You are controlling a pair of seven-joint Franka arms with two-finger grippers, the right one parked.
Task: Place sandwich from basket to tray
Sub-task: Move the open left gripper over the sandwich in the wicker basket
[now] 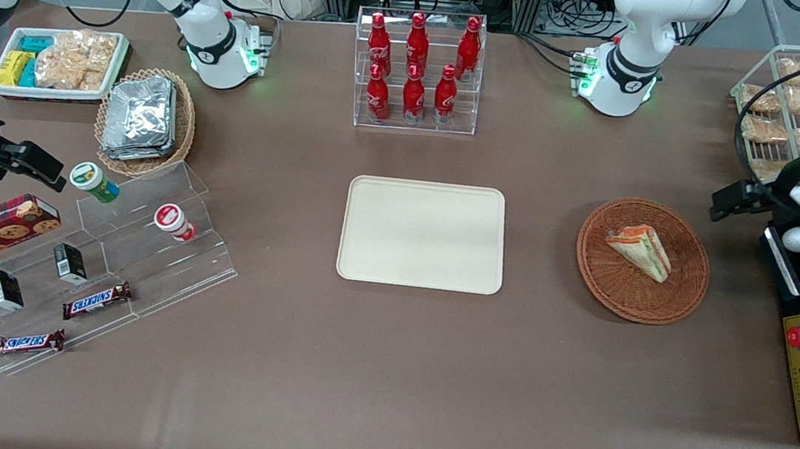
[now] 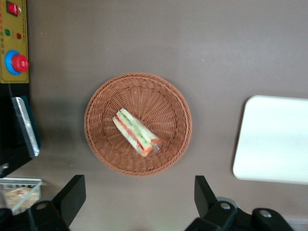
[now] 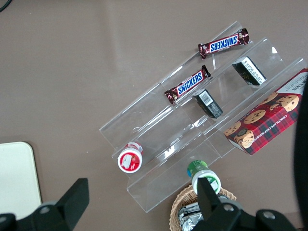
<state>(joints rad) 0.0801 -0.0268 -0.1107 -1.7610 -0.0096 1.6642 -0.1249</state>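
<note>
Your sandwich (image 1: 639, 251) lies on its side in the round wicker basket (image 1: 682, 299), well apart from the cream tray (image 1: 423, 234) at mid-table. Your gripper (image 2: 139, 202) hangs above the table near the basket, fingers (image 2: 72, 195) spread wide, holding nothing.

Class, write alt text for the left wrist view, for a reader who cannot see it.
A wrapped sandwich lies in a round reddish-brown wicker basket on a brown table, seen from above by the left arm's gripper, whose open fingers hang above the table beside the basket, holding nothing. A cream tray lies bare beside the basket.
</note>
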